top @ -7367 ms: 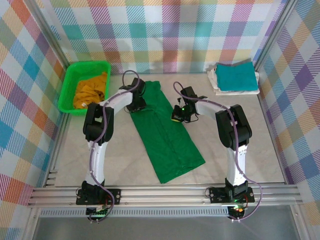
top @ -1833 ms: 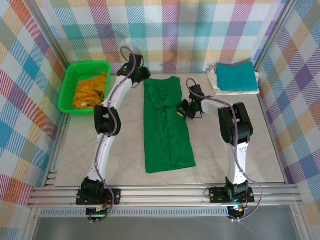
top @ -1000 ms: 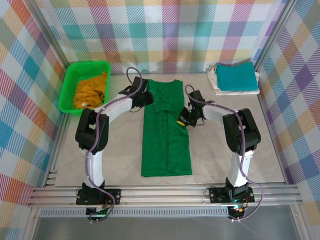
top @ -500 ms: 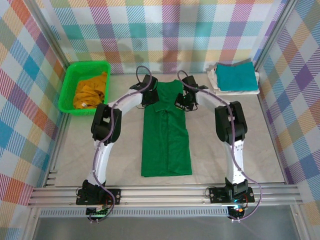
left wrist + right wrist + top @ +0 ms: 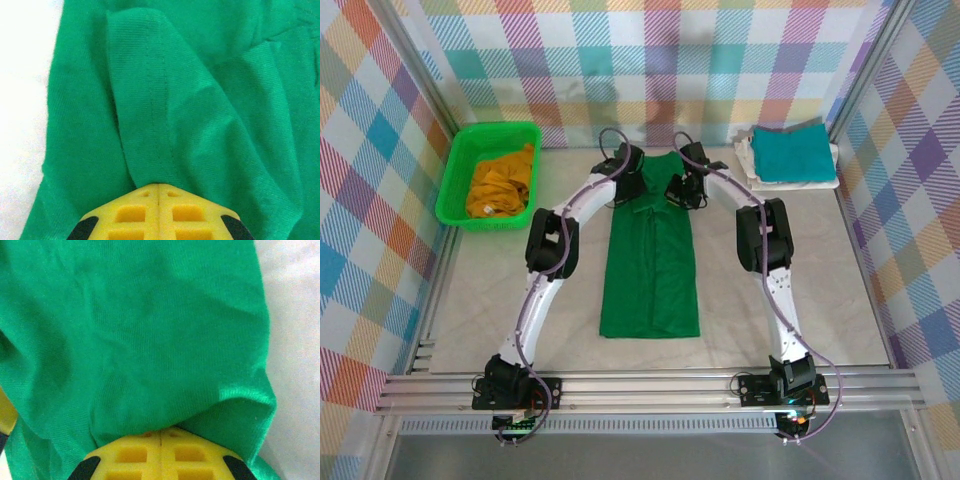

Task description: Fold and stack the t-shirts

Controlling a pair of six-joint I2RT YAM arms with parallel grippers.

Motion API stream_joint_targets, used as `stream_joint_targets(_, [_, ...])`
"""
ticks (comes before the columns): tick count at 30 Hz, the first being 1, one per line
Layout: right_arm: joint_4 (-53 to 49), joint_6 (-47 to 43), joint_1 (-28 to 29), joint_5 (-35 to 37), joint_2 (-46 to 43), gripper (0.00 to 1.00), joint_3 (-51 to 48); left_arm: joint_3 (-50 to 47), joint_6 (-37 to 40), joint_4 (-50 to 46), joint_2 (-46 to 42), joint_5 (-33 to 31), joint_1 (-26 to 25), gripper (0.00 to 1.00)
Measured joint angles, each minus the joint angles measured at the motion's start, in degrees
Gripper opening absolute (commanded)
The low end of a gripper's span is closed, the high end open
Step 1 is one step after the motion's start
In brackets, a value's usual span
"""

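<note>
A dark green t-shirt (image 5: 650, 270) lies as a long narrow strip down the middle of the table, sides folded in. My left gripper (image 5: 631, 191) and right gripper (image 5: 678, 191) sit close together at its far end, one on each edge. In the left wrist view the yellow fingers of the left gripper (image 5: 158, 187) are pressed together on a raised fold of the green t-shirt (image 5: 150, 100). The right gripper (image 5: 161, 432) is likewise shut on a bunched edge of the green t-shirt (image 5: 140, 330). A mustard yellow t-shirt (image 5: 502, 178) lies crumpled in the basket. A folded teal t-shirt (image 5: 792, 151) rests on a white t-shirt (image 5: 748, 158).
The bright green basket (image 5: 457, 178) stands at the back left. The teal and white stack is at the back right corner. Bare table (image 5: 800, 290) lies on both sides of the green strip. Checked walls close in the back and sides.
Both grippers have moved to the far end of the green t-shirt and closer together, then shut on its edges. The shirt's top has drawn in narrower.
</note>
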Motion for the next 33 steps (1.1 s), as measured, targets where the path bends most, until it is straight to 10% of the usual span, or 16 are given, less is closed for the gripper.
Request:
stream_joint_targets(10, [-5.5,1.5,-1.9,-1.5,12.8,0.0,22.7,14.0,-2.9,1.6,8.9,4.2,3.9,0.0])
stream_joint_targets(19, [-9.0,0.1,-2.2,-2.6,11.3,0.25,22.8,14.2,-0.3,0.2,7.6,2.9,6.7,0.48])
stream_joint_targets(27, [-10.4,-3.5,-2.2,-7.6,-6.3,0.34,13.7,15.9,3.7,-3.1,-2.1,6.1,9.5,0.53])
stream_joint_targets(29, [-7.1,-4.6,-2.2,-8.7,-16.2,0.36,4.3,10.1,5.1,-2.4,-10.0,6.2,9.1,0.53])
stream_joint_targets(33, [6.4,-6.5,-2.1,-10.2,-43.0,0.46,-27.5,-33.8,4.3,16.0,-43.9,7.3,6.7,0.66])
